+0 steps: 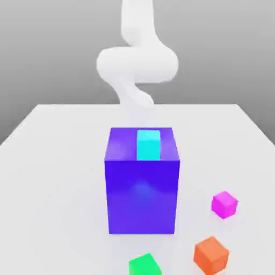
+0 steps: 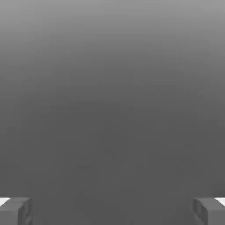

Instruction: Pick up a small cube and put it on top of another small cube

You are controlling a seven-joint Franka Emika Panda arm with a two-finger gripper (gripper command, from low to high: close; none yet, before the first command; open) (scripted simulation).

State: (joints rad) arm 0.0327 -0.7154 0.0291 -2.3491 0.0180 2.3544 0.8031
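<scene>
The small magenta cube [image 1: 224,204] rests on the white table, toward the exterior view's right and beside the big block. The small green cube [image 1: 145,265] sits at the table's near edge, lower and to the left of the magenta one. My white arm [image 1: 137,64] curls upward behind the big blue-violet block, far from both cubes. In the hand view my gripper [image 2: 112,212] is open, its grey fingertips [image 2: 15,210] standing wide apart with nothing between them against plain grey background.
A big blue-violet block [image 1: 142,188] stands mid-table with a cyan cube [image 1: 148,145] on its top face. An orange cube [image 1: 211,254] lies between the green and magenta cubes near the front edge. The white table [image 1: 48,177] spreads around them.
</scene>
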